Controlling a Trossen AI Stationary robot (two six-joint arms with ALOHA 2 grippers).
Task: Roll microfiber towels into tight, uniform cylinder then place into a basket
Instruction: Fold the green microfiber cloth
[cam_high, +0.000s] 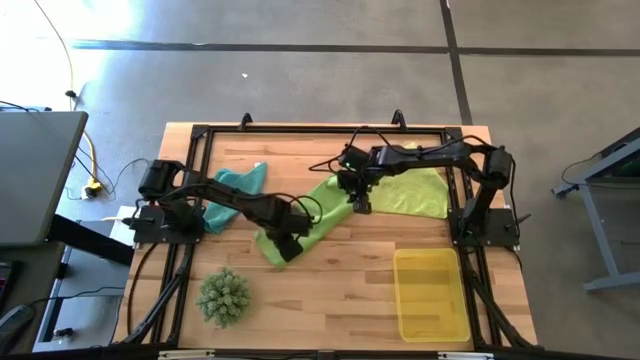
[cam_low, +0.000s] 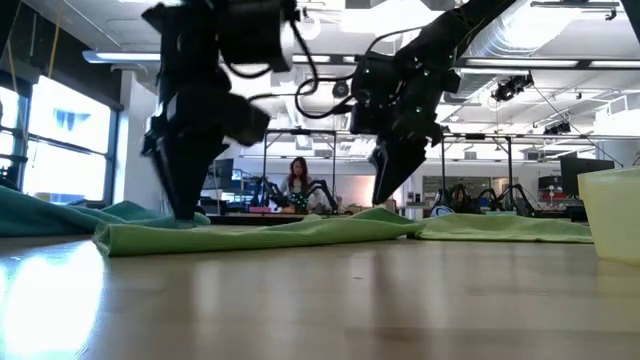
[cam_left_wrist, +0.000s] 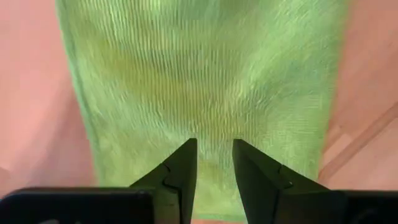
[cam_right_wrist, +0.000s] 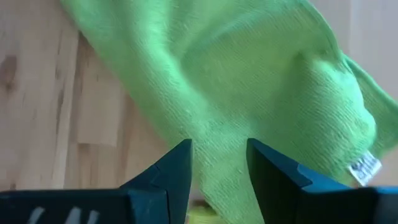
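Nearest, at the table's front edge: the spiky green ball (cam_high: 223, 296), well clear of the bright green towel (cam_high: 305, 228) on its left-arm side, and the yellow basket (cam_high: 431, 292), upright and nothing seen inside it, well clear of that towel on its right-arm side.

Mid-table: the bright green towel, lying flat as a long strip, not rolled. Its long axis runs diagonally, the near end pointing toward the spiky ball, the far end toward the pale yellow-green towel (cam_high: 414, 192).

Left gripper (cam_left_wrist: 213, 149): down at the strip's near end, fingers a narrow gap apart with tips on the cloth; whether they pinch a fold cannot be told.

Right gripper (cam_right_wrist: 217, 152): down at the strip's far end, fingers likewise a narrow gap apart over the cloth; grip cannot be told. A white label (cam_right_wrist: 365, 167) shows at the strip's edge beside it.

Farther back: the pale yellow-green towel, spread flat, touching the strip's far end. The teal towel (cam_high: 233, 193) lies crumpled just behind the strip's near end, partly under the left arm.

Beyond the table: a person (cam_low: 297, 183) seated in the room.
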